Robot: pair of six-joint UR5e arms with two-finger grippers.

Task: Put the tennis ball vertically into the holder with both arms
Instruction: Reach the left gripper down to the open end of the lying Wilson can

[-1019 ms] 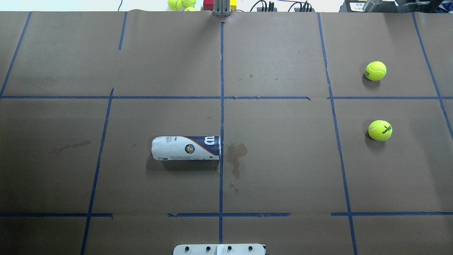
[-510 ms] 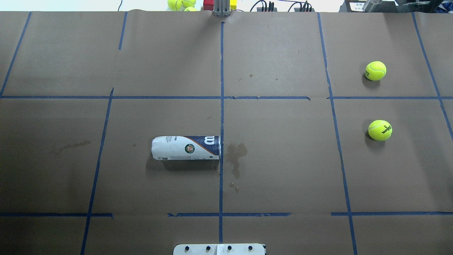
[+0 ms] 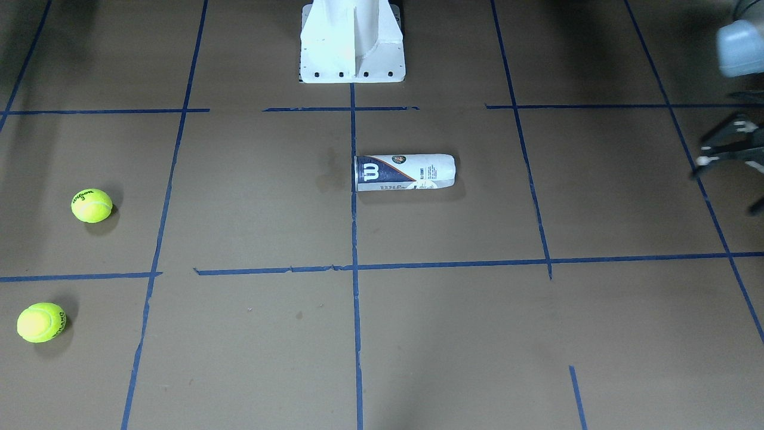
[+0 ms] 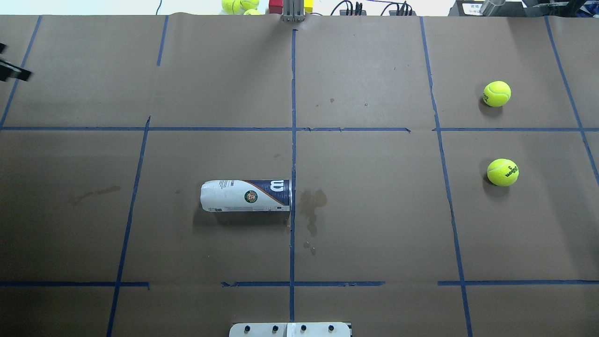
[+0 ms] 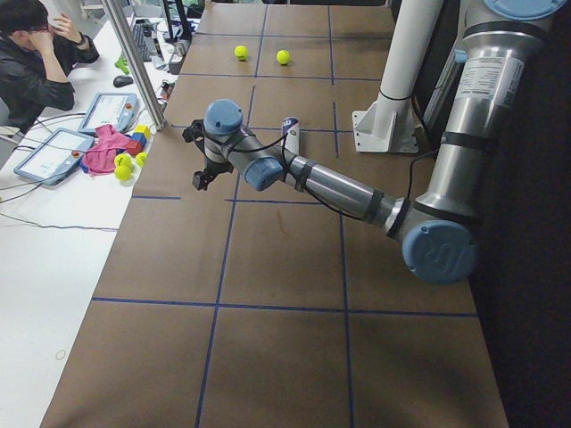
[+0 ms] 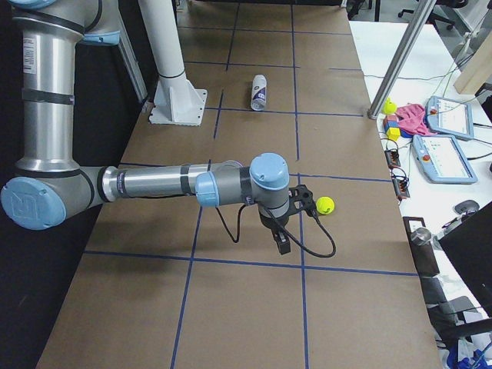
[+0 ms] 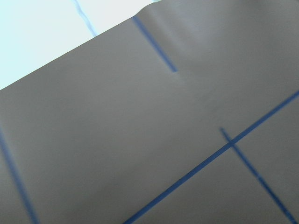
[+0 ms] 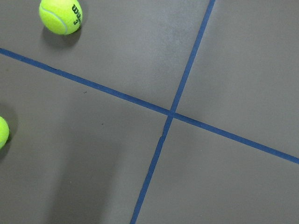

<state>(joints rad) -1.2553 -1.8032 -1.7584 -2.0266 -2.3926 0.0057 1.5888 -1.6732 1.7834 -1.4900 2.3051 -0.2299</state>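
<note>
The holder (image 4: 245, 195), a white and navy can with a "W" logo, lies on its side near the table's middle, its open end toward the centre line; it also shows in the front view (image 3: 404, 172). Two yellow tennis balls (image 4: 497, 93) (image 4: 502, 172) rest on the right side, and the right wrist view shows them too (image 8: 60, 16). My left gripper (image 4: 9, 63) enters at the far left edge with its fingers spread, empty, far from the holder; the front view shows it at the right edge (image 3: 728, 179). My right gripper (image 6: 288, 223) hovers beside a ball (image 6: 325, 204); it is open and empty.
The white pedestal base (image 3: 352, 45) stands at the robot's side of the table. Spare balls and coloured blocks (image 4: 243, 5) lie beyond the far edge. An operator (image 5: 36, 53) sits at a side desk. Blue tape lines divide the brown table (image 4: 374, 210).
My left gripper has come into the overhead view at the far left edge. The holder and both balls have not moved.
</note>
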